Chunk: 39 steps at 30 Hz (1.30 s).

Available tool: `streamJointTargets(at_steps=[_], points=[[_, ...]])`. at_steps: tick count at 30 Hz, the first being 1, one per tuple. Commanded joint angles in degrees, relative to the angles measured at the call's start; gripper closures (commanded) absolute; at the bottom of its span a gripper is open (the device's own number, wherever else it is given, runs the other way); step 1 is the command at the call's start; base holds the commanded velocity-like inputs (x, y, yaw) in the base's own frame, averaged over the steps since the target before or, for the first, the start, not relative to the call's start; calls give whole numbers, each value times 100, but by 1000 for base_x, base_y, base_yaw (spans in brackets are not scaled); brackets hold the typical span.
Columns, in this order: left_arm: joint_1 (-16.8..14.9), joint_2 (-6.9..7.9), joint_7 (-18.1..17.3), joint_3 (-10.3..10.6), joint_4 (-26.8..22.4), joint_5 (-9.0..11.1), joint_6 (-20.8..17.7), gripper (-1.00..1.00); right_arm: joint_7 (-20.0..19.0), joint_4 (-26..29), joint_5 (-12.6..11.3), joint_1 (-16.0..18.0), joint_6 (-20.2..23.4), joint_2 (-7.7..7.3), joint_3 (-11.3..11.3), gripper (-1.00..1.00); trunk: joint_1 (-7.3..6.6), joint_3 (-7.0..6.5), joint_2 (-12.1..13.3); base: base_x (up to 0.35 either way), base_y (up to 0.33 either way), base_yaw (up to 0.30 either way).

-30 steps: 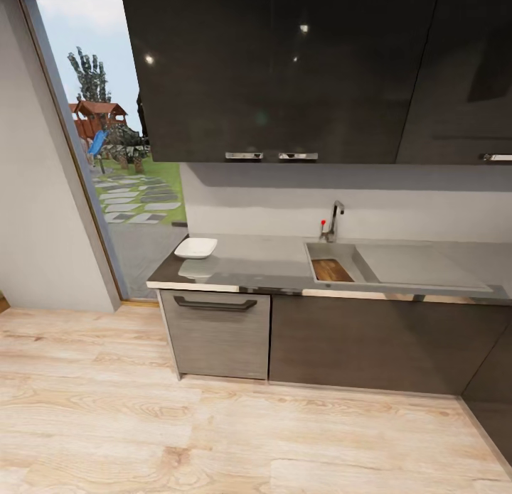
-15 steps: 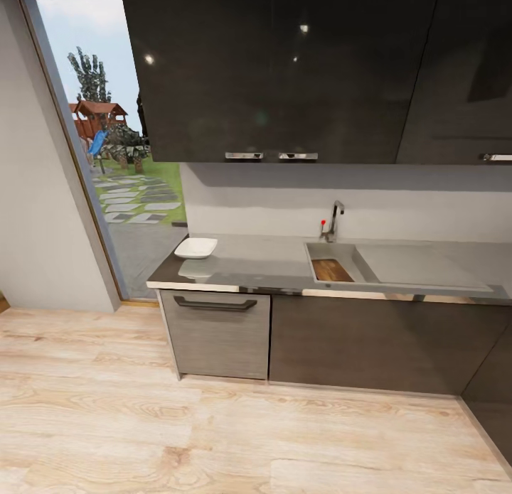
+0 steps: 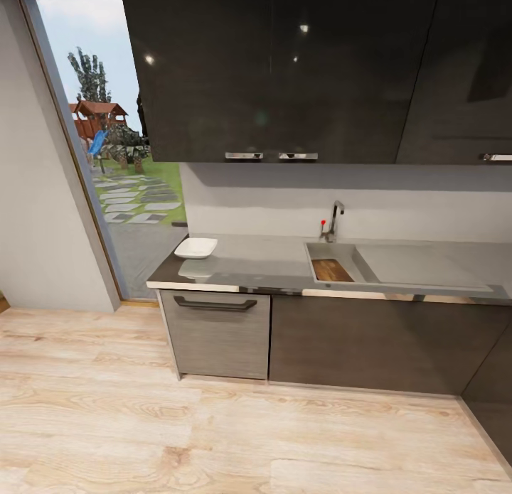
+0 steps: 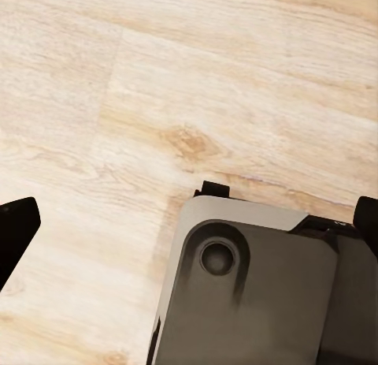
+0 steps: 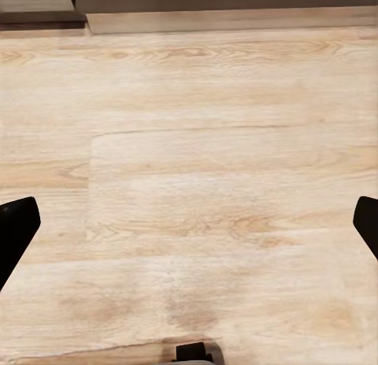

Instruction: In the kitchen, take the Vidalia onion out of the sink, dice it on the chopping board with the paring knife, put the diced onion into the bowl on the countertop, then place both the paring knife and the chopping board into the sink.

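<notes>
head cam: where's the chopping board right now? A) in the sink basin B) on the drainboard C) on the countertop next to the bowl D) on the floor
A: the chopping board lies down inside the sink basin, below the tap, well apart from the bowl.

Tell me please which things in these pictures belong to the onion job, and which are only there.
Part of the job:
bowl, on the countertop
chopping board, lying in the sink
left gripper and right gripper, both open over the wood floor

Only there:
wall cabinets
tap
doorway to the garden
</notes>
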<state>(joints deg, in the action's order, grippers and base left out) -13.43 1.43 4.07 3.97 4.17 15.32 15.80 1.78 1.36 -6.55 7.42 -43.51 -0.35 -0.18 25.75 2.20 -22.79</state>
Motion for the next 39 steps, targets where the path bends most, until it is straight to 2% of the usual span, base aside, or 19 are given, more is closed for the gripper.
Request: streamJointTargets(at_steps=[1, 39], points=[[-11, -2, 6, 43, 23, 32, 37, -100, -4, -4, -24, 5, -17, 0, 3, -100, 4, 13, -13, 0, 0, 0], [-11, -2, 6, 43, 23, 32, 37, -100, -7, -4, -23, 5, -17, 0, 5, -100, 4, 13, -13, 0, 0, 0]])
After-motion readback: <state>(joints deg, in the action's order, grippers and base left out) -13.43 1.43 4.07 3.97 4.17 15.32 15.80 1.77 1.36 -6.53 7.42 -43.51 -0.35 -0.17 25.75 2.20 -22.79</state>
